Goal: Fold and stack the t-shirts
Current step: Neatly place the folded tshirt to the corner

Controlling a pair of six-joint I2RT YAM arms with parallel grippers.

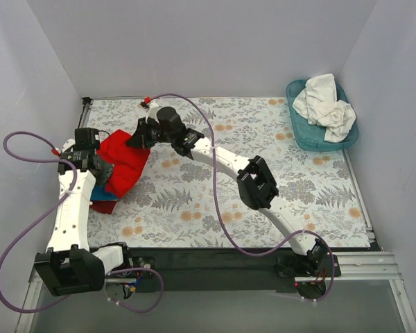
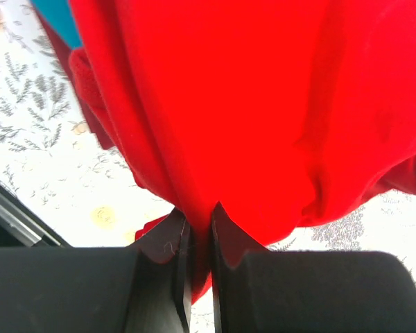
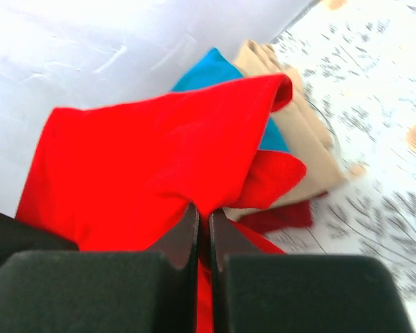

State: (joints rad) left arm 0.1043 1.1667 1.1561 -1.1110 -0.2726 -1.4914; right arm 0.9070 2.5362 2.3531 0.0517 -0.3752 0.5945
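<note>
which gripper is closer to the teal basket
Right. The right gripper pinches the red t-shirt at its upper edge, well left of the basket; the left gripper pinches its left side, farther away.

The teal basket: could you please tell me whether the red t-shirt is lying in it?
No, the teal basket holds only white t-shirts, while the red t-shirt is far off to the left.

The red t-shirt (image 1: 127, 161) is bright and plain, raised in loose folds at the far left and pinched at two edges, draping over a folded pile. In that pile a turquoise t-shirt (image 3: 215, 69) lies on a beige folded one (image 3: 312, 139), with darker red cloth (image 3: 284, 216) lowest. Crumpled white t-shirts (image 1: 326, 105) are heaped in the teal basket (image 1: 301, 132) at the far right.
</note>
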